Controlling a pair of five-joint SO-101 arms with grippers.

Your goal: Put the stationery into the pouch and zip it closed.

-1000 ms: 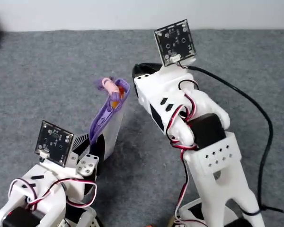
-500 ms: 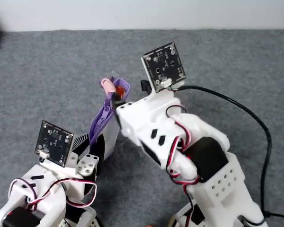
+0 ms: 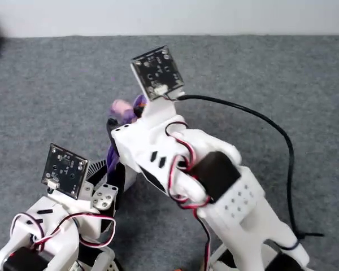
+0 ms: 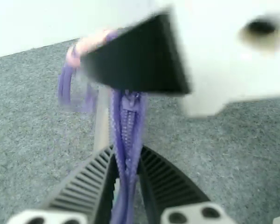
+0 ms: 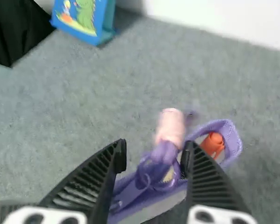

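A white pouch [image 3: 128, 173] with a purple zipper [image 4: 126, 121] stands on edge on the grey carpet. My left gripper [image 4: 127, 151] is shut on the near end of its zipper edge, also at the pouch's near end in the high view [image 3: 111, 176]. My right gripper [image 5: 155, 148] is open at the pouch's far end, its black fingers [image 5: 107, 172] either side of the purple zipper pull [image 5: 155, 165] and its pink charm [image 5: 170, 123]. An orange piece of stationery [image 5: 213, 142] sits inside the open mouth. The right arm's white body [image 3: 158, 152] covers most of the pouch from above.
A blue box with a green picture [image 5: 83, 16] and a dark object [image 5: 9, 32] lie far off on the carpet. The right arm's black cable [image 3: 263, 123] loops over the carpet to the right.
The right arm has swung left, from beside the pouch to over its far end. The left arm and the pouch's near end have stayed still.
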